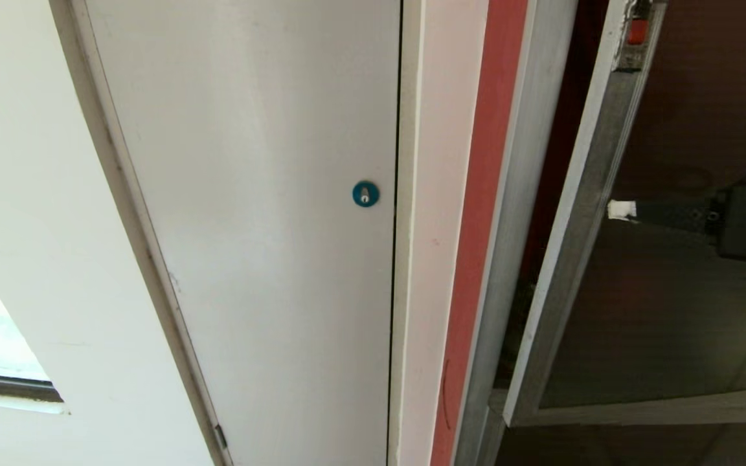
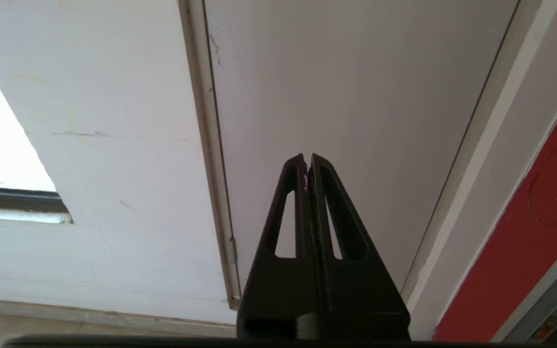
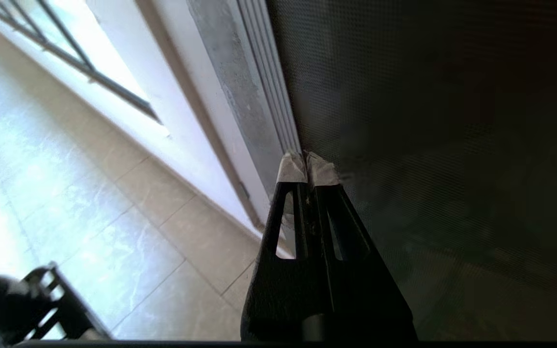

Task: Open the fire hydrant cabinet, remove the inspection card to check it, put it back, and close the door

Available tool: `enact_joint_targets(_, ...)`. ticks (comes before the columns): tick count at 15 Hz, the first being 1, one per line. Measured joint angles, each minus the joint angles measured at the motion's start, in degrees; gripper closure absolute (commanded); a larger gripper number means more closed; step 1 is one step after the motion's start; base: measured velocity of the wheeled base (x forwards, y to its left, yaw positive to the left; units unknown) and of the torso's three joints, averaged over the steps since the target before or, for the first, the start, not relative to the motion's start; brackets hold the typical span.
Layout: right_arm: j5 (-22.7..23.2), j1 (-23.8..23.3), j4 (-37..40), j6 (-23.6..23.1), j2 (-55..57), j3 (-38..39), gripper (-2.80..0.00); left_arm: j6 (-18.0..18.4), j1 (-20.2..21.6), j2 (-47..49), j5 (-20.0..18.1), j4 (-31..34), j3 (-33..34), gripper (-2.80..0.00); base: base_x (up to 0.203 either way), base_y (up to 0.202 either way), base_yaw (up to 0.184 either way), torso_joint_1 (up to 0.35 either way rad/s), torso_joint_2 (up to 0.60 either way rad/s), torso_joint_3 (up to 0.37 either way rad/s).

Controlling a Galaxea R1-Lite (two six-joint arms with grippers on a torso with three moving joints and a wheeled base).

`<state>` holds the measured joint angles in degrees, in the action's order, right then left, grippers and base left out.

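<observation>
Cabinet (image 1: pixel 509 213) stands right of white door (image 1: pixel 250 226); red strip (image 1: pixel 476 246) between. Door (image 1: pixel 580 213) ajar, free edge swung out from cabinet, long axis upright. Right gripper (image 1: pixel 620 210) pinched closed, empty, taped tips at door's frame, on glass side. Left gripper (image 2: pixel 308 164) closed, parked facing white door, farther away. Card not visible. Judged: door closing or opening; tiled floor (image 3: pixel 114 232) beside.

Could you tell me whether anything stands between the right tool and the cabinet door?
Nothing visible does. The right tool, shut, has its taped tips right at the door's silver frame edge beside the dark glass; actual contact cannot be confirmed. The door stands ajar from the fire hydrant cabinet.
</observation>
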<state>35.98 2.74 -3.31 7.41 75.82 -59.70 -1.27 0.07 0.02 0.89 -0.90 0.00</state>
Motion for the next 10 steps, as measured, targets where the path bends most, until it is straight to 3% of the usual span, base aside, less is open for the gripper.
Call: enact_joint_targets(10,-4.1,0.4,-6.8,0.1,10.5,-2.4,0.0,0.0,0.0,0.0,0.0,0.0,0.0,0.0,0.0,0.0,0.0,0.0,0.0,0.0)
